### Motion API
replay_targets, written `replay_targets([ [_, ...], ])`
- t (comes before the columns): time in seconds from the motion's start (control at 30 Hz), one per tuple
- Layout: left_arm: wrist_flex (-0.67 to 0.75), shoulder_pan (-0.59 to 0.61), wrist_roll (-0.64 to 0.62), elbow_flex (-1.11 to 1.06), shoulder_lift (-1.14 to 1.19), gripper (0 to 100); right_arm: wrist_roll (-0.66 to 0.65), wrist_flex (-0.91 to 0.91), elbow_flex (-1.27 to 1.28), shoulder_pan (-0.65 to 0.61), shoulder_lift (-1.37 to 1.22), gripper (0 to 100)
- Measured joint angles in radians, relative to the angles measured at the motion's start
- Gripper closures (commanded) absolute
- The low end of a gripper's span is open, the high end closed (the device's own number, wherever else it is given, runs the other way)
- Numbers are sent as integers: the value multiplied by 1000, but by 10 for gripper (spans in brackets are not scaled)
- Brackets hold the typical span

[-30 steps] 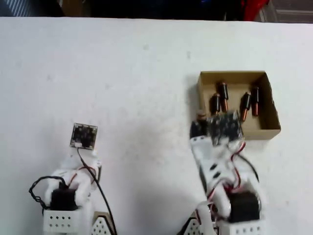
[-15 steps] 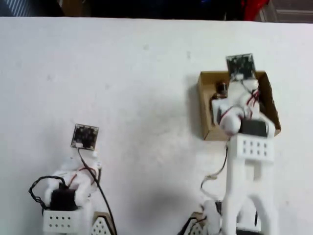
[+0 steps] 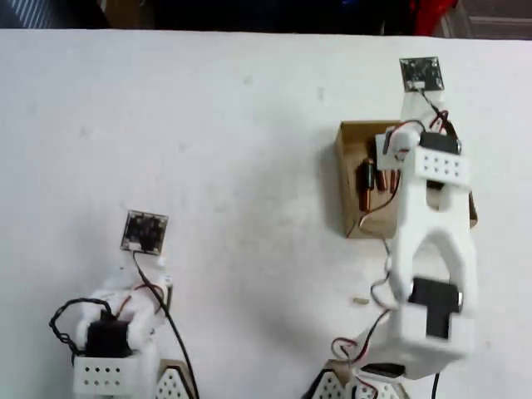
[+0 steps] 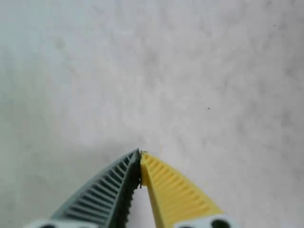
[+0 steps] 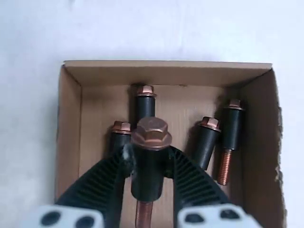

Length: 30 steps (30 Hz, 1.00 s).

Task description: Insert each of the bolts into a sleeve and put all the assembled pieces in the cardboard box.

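White worktop [image 3: 208,108] fills most of what we see from above, with a dark strip of room beyond its far edge. We take the cardboard box [image 3: 347,179] as our landmark. It sits open-topped on the worktop, and the right arm [image 3: 428,249] stretches over it from the side where the arm bases stand. From the right wrist we look down into the box [image 5: 166,73]. The right gripper [image 5: 149,156] hangs over the box's inside, its dark ribbed fingers [image 5: 102,178] clamped on either side of the held piece [image 5: 148,171]. That piece is a black sleeve with a copper bolt through it. Its hex head points toward the box wall farthest from the arm bases, and its shank pokes out the other end. We cannot tell whether it touches the box floor. Four other pieces [image 5: 206,142], each a bolt in a sleeve, lie inside the box beyond and beside the held one, heads the same way. A small tan scrap [image 3: 359,301] lies on the worktop apart from the box, beside the right arm. The left arm [image 3: 116,328] sits folded well apart from the box. The left gripper [image 4: 140,159] hangs over bare worktop, its grey and yellow fingers together at the tips with nothing between them.
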State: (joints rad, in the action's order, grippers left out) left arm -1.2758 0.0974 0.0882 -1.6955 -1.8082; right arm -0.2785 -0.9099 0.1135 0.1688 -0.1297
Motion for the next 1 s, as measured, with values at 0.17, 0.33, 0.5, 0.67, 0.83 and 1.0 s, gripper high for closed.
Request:
replay_targets([
  [0.17,0,0,0,0,0,977,0,0,-161,18,-218,982],
  [0.33,0,0,0,0,0,977,-52,0,-278,46,-396,981],
  [0.5,0,0,0,0,0,977,-112,-28,-358,49,-473,968],
  [0.67,0,0,0,0,0,977,-120,-57,-387,48,-489,796],
  [0.83,0,0,0,0,0,977,-121,-57,-390,37,-488,748],
  [1.0,0,0,0,0,0,977,-121,-61,-390,37,-488,813],
])
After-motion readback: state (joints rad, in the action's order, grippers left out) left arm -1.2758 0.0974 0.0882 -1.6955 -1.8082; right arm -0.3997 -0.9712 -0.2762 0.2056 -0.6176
